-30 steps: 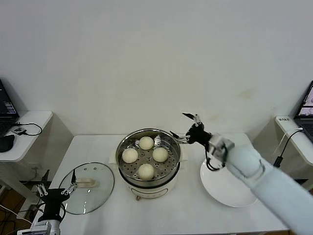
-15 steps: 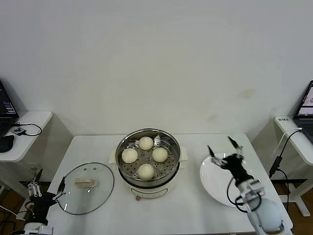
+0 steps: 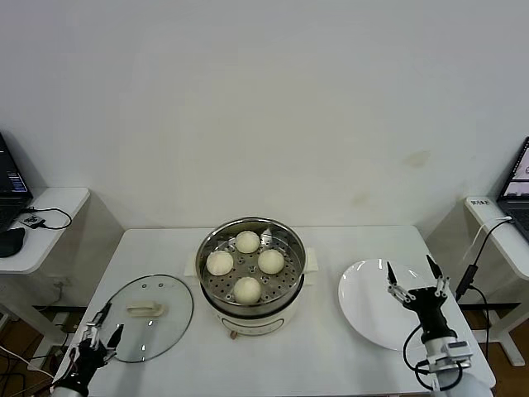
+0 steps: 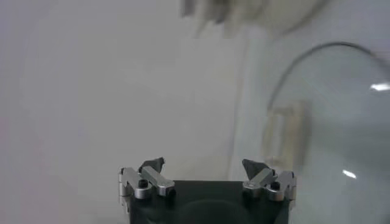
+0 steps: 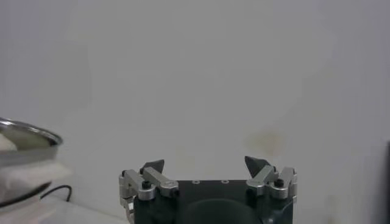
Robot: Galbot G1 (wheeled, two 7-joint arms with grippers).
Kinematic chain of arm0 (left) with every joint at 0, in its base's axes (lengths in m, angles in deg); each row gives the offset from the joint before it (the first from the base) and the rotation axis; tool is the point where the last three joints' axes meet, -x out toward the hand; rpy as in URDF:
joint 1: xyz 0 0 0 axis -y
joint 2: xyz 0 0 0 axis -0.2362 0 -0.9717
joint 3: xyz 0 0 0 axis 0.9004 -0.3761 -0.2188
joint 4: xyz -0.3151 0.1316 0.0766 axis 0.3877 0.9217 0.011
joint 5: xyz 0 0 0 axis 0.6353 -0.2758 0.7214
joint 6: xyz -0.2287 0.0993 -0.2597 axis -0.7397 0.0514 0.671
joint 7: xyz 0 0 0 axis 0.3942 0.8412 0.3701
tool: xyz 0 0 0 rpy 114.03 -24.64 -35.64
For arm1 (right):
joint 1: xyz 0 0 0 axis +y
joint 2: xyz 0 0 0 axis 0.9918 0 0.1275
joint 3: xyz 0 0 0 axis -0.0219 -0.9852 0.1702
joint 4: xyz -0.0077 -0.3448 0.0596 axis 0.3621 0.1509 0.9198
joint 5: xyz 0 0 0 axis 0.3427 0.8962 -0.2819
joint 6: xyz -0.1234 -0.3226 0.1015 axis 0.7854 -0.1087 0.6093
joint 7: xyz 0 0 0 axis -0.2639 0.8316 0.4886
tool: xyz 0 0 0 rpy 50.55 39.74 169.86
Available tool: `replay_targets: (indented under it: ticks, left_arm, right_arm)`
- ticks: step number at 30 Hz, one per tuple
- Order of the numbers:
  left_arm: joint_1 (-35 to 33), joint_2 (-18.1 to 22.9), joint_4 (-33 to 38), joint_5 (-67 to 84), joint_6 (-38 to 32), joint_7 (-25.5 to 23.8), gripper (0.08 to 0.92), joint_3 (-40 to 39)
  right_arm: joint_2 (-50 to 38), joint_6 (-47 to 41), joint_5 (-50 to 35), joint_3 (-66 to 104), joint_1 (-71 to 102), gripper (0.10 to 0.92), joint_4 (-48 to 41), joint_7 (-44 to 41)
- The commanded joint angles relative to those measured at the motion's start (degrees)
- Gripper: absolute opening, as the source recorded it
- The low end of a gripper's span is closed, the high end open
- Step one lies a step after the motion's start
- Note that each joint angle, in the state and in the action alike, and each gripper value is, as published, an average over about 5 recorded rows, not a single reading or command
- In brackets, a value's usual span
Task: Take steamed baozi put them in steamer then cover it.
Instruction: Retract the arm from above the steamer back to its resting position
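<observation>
Baozi (image 3: pixel 247 289), all four of them, sit on the perforated tray inside the steamer (image 3: pixel 250 310) at the middle of the surface (image 3: pixel 314 364). The cover (image 3: pixel 149 316) lies flat on the surface to my left, off the pot. My left gripper (image 3: pixel 101 329) hovers at the cover's near edge, jaws wide apart, holding nothing. My right gripper (image 3: pixel 412 278) stands over the white plate (image 3: pixel 364 310), jaws spread, empty.

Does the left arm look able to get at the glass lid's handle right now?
Probably yes: the left gripper is open by the glass lid's near edge, and nothing covers the cream handle.
</observation>
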Motion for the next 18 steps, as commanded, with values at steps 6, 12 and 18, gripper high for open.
replay_targets:
  ticks: [6,12,18]
  left_arm:
    - [11.2,-1.4,-6.8,-7.4,-0.2,-1.1,0.823,-7.8]
    - [15.4,-1.4,-10.1,-6.7,0.0,-1.4,0.823,-8.9]
    - [17.8,-1.7,-11.9,-5.6,0.5,-1.9,0.823,-9.8]
  right_arm:
    - [3.0,2.6,1.8,2.6,2.8,0.823,-0.5,0.1]
    - [3.6,2.9,3.3,1.4,3.6,0.823,-0.9,-0.4]
    - [4.3,2.9,4.0,0.6,3.7,0.823,-0.8,-0.5]
